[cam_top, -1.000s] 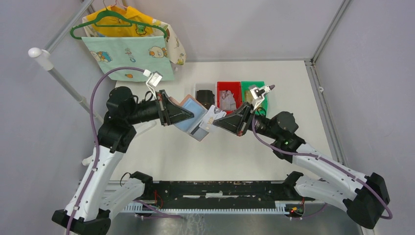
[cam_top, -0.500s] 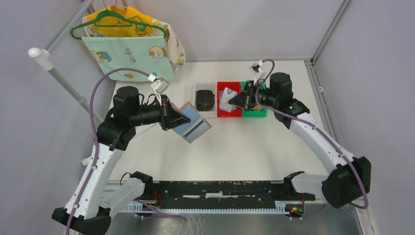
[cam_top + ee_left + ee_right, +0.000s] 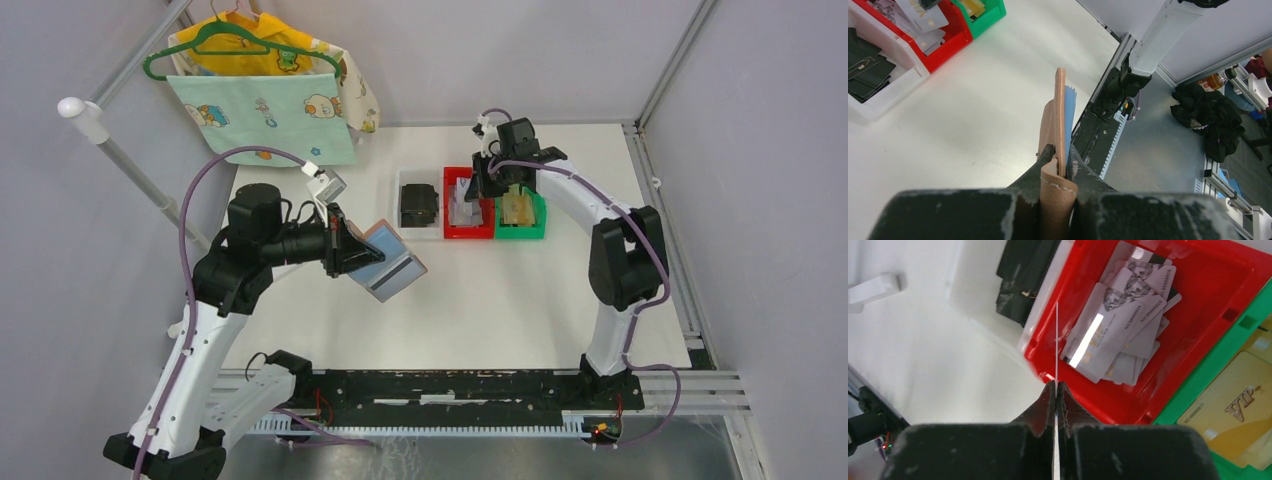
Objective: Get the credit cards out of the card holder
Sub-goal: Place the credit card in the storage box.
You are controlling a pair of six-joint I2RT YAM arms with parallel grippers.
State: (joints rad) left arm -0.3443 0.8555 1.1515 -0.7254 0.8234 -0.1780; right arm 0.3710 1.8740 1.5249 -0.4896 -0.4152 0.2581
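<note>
My left gripper point(image 3: 352, 255) is shut on the fold of the pinkish-tan card holder point(image 3: 390, 265) and holds it open above the table, its blue-grey inside facing up. In the left wrist view the card holder point(image 3: 1060, 115) stands edge-on between my shut fingers point(image 3: 1050, 157). My right gripper point(image 3: 480, 188) is at the back over the red bin point(image 3: 467, 232). It is shut on a thin pale credit card point(image 3: 1056, 340), seen edge-on above the bin's near rim. Several more pale credit cards point(image 3: 1118, 330) lie piled in the red bin point(image 3: 1198, 340).
A white bin point(image 3: 400, 180) with a black blocky item point(image 3: 418, 205) stands left of the red bin. A green bin point(image 3: 520, 232) with golden-tan cards point(image 3: 1243, 405) stands right of it. Clothes on a hanger point(image 3: 265, 90) hang at the back left.
My right gripper pulled a card from the card holder and carried it back over the red bin. My left gripper, still holding the card holder, shifted slightly left and nearer.
</note>
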